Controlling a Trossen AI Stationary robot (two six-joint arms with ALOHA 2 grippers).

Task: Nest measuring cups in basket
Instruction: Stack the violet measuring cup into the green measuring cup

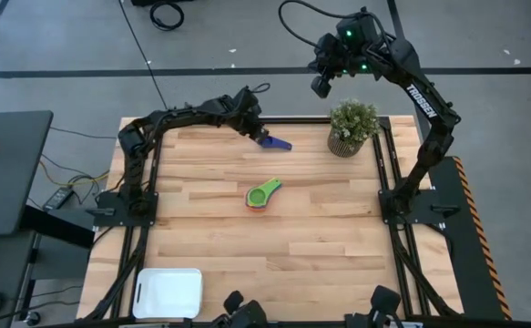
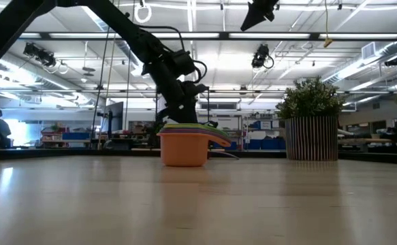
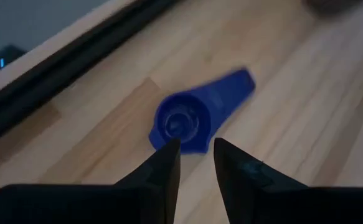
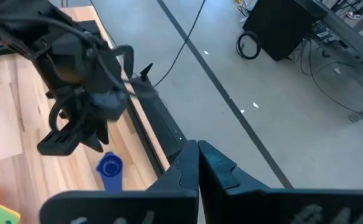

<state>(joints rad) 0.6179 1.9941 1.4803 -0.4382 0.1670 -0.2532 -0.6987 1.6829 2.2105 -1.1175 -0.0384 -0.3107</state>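
While the left gripper [image 1: 263, 135] hangs at the far edge of the table [image 1: 320, 246], its jaws stand slightly apart, just above or against the near rim of the bright blue measuring cup [image 3: 190, 120]; nothing is pinched between them, and contact cannot be told. That cup lies alone on the boards, bowl up, handle pointing away from the fingers, so a grip on the bowl's wall looks like the aim. A stack of cups [image 1: 263, 193] sits mid-table, green on top and orange at the bottom, handles roughly aligned; from table height the colours between are thin bands and hard to separate. Nesting seems to be done out here on open wood, well apart from the white basket [image 1: 168, 292], which lies bare at the near left corner. A potted plant [image 1: 352, 128] stands at the far right edge, clear of the work. Right gripper [image 4: 198, 155], jaws closed on nothing, is parked high beyond the table's far edge. White lettering on the right arm [image 1: 424, 102] appears to read TROSSEN; no other writing is legible.
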